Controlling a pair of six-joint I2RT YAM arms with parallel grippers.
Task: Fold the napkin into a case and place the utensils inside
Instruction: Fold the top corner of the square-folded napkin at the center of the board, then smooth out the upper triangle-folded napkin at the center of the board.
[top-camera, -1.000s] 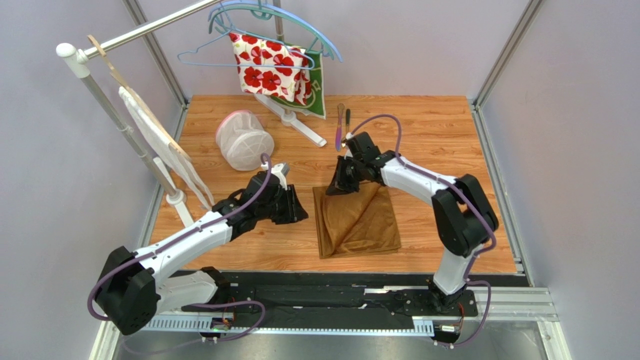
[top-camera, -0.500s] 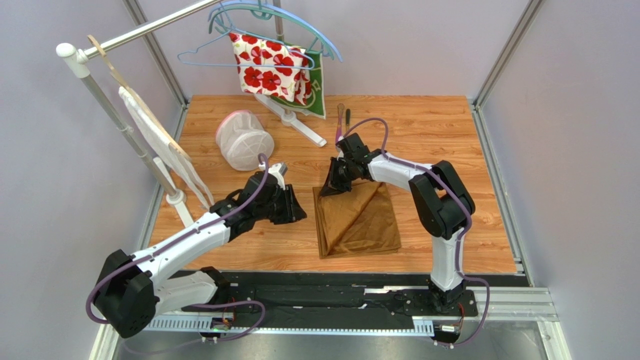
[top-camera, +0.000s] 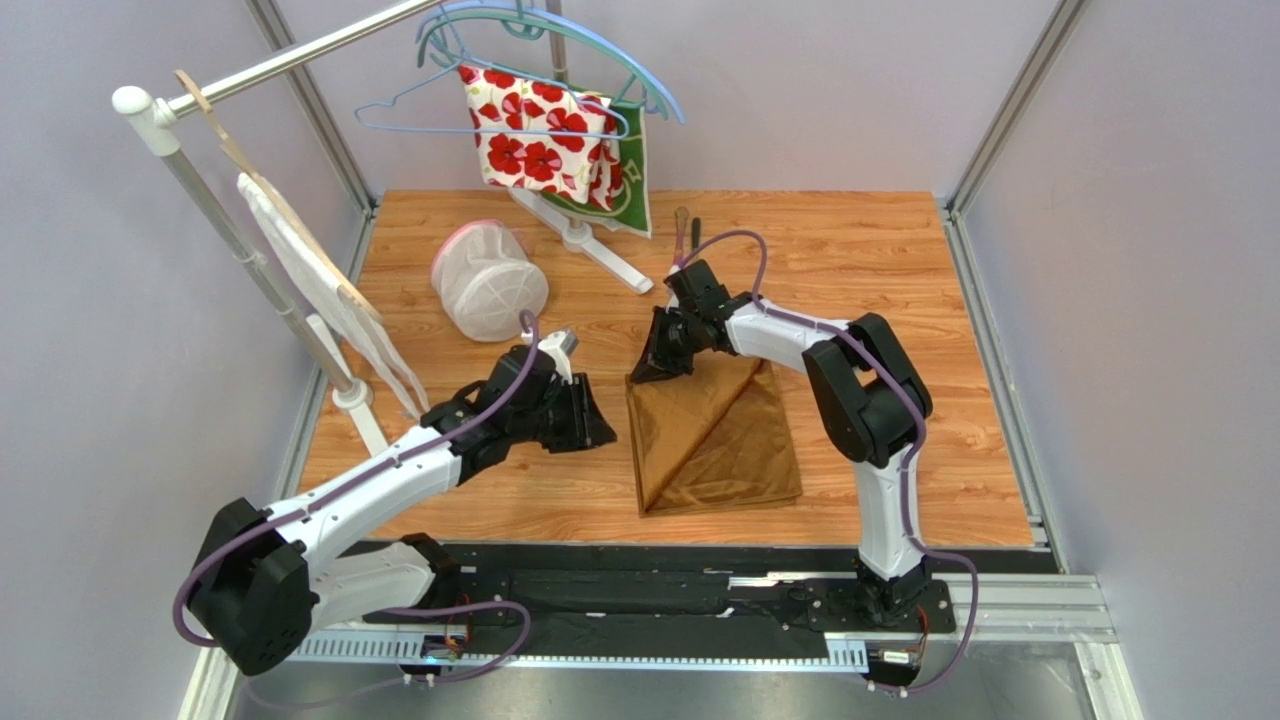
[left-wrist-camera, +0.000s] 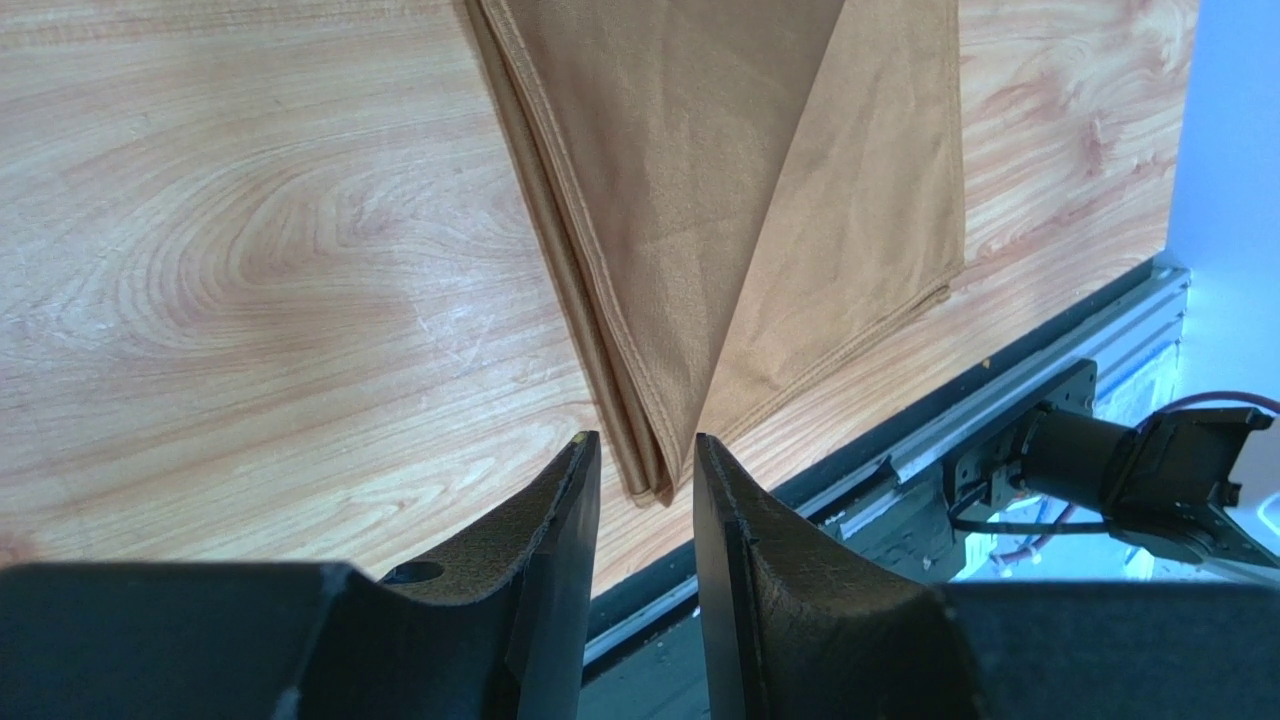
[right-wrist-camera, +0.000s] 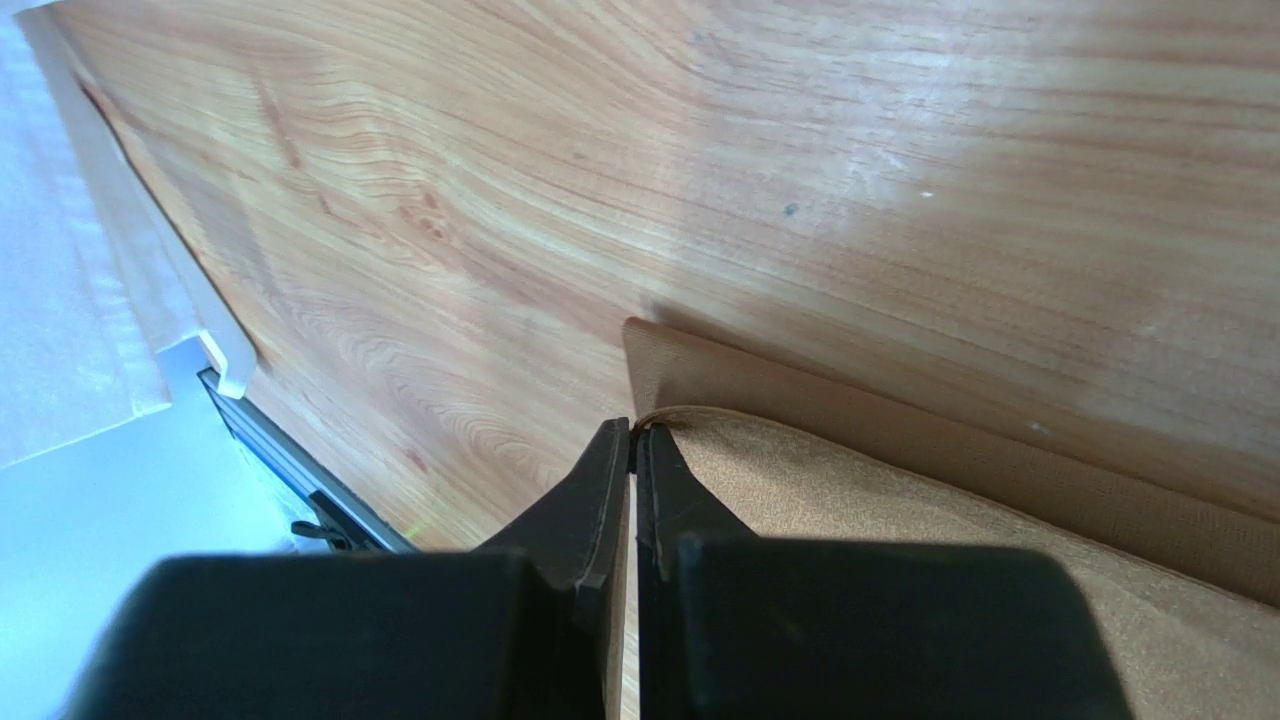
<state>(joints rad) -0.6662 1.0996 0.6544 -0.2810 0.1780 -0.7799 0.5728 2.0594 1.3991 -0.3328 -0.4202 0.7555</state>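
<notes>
Your golden-brown satin napkin (top-camera: 729, 450) lies folded on the wood-grain bench (top-camera: 902, 270), in the middle and toward the near edge, its top layer turned over along a slanting crease so that a triangular flap covers the left part. Your right jaws are pressed together on the far-left corner of that top layer. In the right wrist view the cloth edge (right-wrist-camera: 781, 435) sits pinched between the two black fingertips (right-wrist-camera: 601, 450), raised a little off the layer below (right-wrist-camera: 902, 435). Your left jaws hang above bare bench just left of the napkin, set narrow with a slim gap between them and holding nothing. In the left wrist view the napkin's near-left corner (left-wrist-camera: 654, 465) shows in line with that gap, but you cannot tell whether anything touches. Of the utensils (top-camera: 684, 228), only two slim ends, one dark and one lighter, show past the right wrist, at the far side of the bench. A white mesh basket with a pink rim (top-camera: 489, 281) lies tipped on its side at the far left, well apart from the napkin.
</notes>
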